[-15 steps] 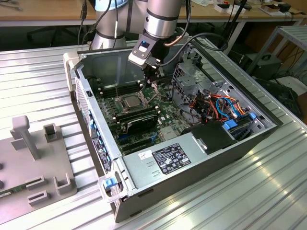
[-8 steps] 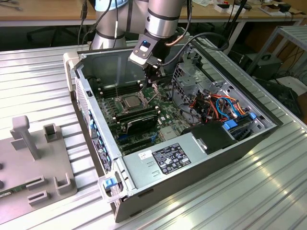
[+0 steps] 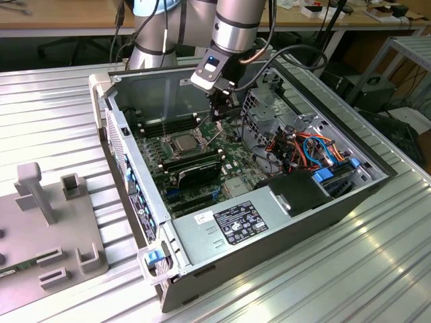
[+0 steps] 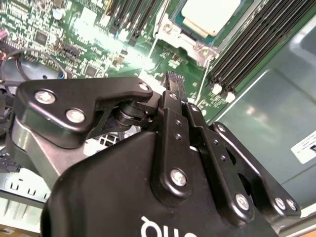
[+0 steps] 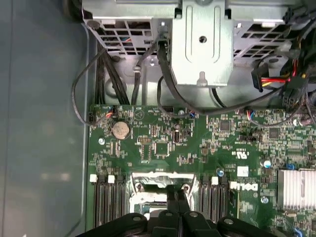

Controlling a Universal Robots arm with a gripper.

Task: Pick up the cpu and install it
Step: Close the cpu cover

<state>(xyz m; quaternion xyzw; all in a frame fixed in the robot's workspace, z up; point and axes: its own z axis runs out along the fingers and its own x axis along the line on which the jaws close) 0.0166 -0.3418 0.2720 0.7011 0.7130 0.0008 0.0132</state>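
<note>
In the exterior view we see an open computer case [image 3: 289, 245] lying on a ribbed metal desk [image 3: 377, 269], with its motherboard [image 3: 229, 156] facing up. The robot arm [image 3: 236, 27] reaches in from the far side. Its gripper [image 3: 217, 120] hangs point-down over the far part of the board. The cpu [image 3: 184, 142], a small square chip with a dull silver top, sits flat in its socket. It is just to the exterior view's left of the gripper tip, near it but apart. A thin metal rod [image 3: 215, 134] rises at a slant beside the tip, and we cannot tell whether they touch. Long black memory sticks [image 3: 195, 167] lie on the near side of the socket. A grey fixture [image 3: 47, 222] rests on the desk at the exterior view's left, well apart from the case.

In the second wrist view the gripper's black links narrow to a tip [image 4: 172, 79]. The jaws are together, with nothing visible between them. Beyond the tip the cpu [image 4: 210, 15] lies inside a silver socket frame [image 4: 185, 42], clear of the jaws. Rows of black memory slots [image 4: 247, 47] run alongside.

In the first wrist view the gripper [image 5: 177, 192] points at the edge of the socket frame [image 5: 158, 180], its jaws pressed side by side. The chip is mostly hidden behind it. A round coin battery [image 5: 120, 130] sits on the green board. Beyond the board, black cables [image 5: 168, 74] hang from a metal drive cage [image 5: 202, 39].
</note>
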